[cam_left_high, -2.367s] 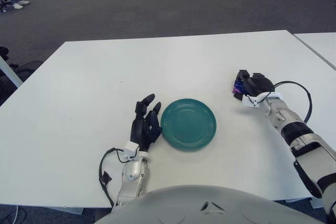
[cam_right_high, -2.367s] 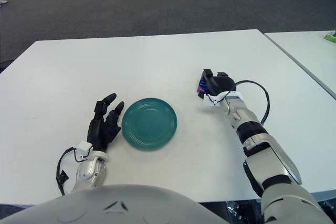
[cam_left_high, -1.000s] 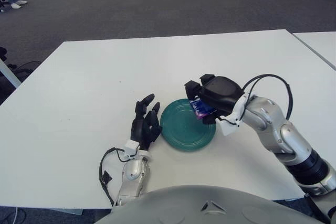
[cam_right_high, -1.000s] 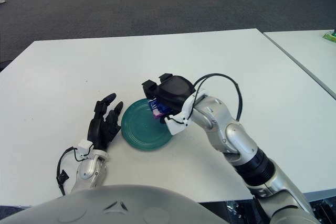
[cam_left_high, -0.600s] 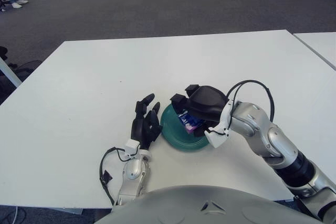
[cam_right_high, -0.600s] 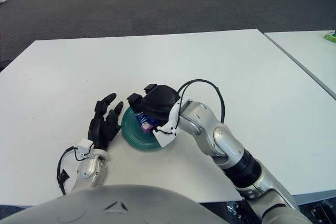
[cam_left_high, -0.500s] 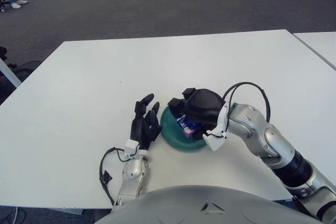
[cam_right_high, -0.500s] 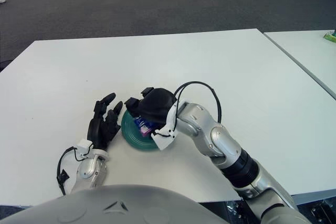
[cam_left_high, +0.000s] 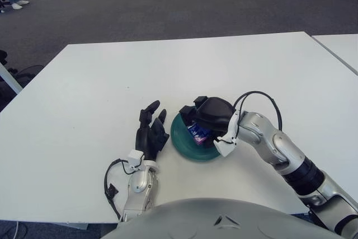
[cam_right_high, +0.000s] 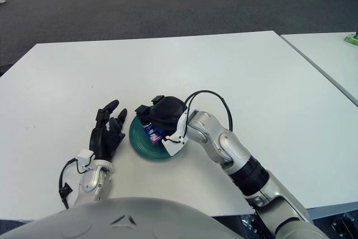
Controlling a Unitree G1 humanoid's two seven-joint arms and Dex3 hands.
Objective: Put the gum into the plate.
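A round teal plate (cam_left_high: 190,149) lies near the front middle of the white table (cam_left_high: 100,76). My right hand (cam_left_high: 201,122) is low over the plate, black fingers curled on a small blue and purple gum pack (cam_left_high: 198,133) that sits at or just above the plate's surface; I cannot tell if it touches. My left hand (cam_left_high: 150,131) rests just left of the plate with its fingers spread, holding nothing. The hand also shows in the right eye view (cam_right_high: 158,119), with the gum (cam_right_high: 152,133) under it.
A second white table (cam_left_high: 342,46) stands to the right across a narrow gap. Grey carpet lies beyond the far edge. My right forearm (cam_left_high: 274,152) crosses the table's front right.
My right hand carried the gum from the table's right side leftward to over the plate and lowered it onto the plate. My left hand shifted slightly left.
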